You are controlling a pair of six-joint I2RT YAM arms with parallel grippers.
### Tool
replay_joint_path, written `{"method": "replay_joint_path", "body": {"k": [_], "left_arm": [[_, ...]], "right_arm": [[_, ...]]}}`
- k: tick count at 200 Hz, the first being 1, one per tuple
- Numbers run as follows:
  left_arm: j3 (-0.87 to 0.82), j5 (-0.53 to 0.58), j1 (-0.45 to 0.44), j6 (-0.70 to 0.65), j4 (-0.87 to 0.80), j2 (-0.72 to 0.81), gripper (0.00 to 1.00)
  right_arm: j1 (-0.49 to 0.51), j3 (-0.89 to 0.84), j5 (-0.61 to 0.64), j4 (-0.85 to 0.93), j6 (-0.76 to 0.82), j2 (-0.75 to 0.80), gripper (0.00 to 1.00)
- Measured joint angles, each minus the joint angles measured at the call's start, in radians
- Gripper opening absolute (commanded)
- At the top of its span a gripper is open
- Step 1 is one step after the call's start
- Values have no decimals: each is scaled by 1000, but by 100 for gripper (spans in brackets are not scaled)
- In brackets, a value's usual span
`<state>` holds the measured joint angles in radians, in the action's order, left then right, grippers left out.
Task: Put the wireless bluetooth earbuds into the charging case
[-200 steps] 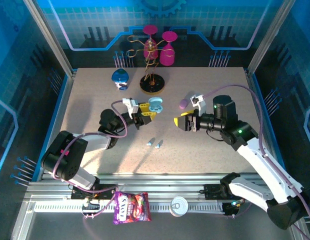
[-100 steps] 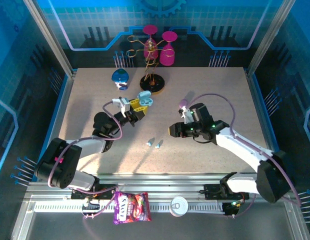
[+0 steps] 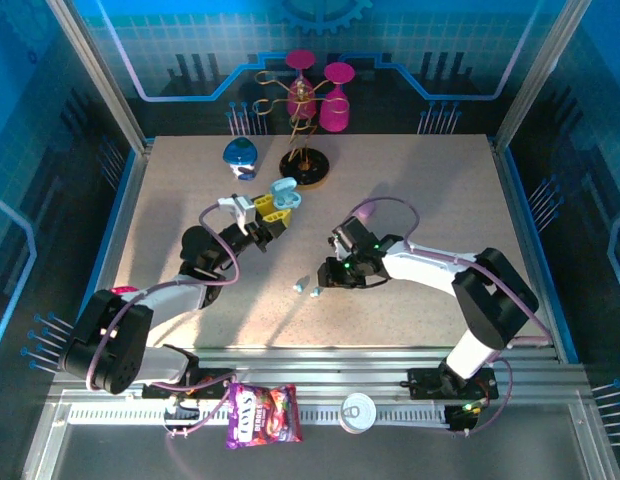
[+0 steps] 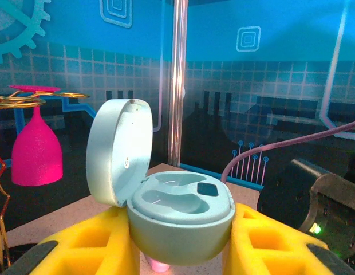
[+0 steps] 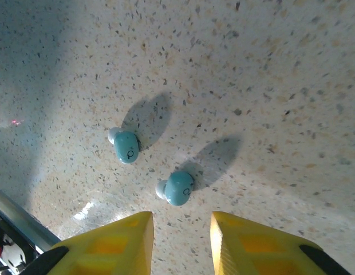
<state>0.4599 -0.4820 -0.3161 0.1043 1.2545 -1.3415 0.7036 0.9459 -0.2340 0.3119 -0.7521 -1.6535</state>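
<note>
Where the left arm reaches out over the tabletop [image 3: 440, 180], the left jaws are clamped on the pale blue charging case [image 4: 180, 215]. Its lid [image 4: 117, 152] is hinged up and two moulded wells face upward. In front of it, two pale blue earbuds [image 3: 300, 286] lie loose on the tabletop, close together, not touching. Right jaws sit low just beside them, yellow fingertips [image 5: 131, 240] parted, gripping nothing.

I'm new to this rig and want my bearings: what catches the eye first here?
A pale blue charging case, lid flipped open, sits clamped in the left gripper. Two pale blue earbuds lie loose on the speckled table, with the right gripper poised open just over them.
</note>
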Motion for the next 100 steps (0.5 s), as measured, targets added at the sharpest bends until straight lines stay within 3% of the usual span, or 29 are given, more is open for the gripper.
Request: {"method": "replay_joint_path", "body": {"k": [100], "left_arm": [[-18,-1,0,-3,0,0,29]], "right_arm": [[18,16,-66,-63,-101,-114,34]]}}
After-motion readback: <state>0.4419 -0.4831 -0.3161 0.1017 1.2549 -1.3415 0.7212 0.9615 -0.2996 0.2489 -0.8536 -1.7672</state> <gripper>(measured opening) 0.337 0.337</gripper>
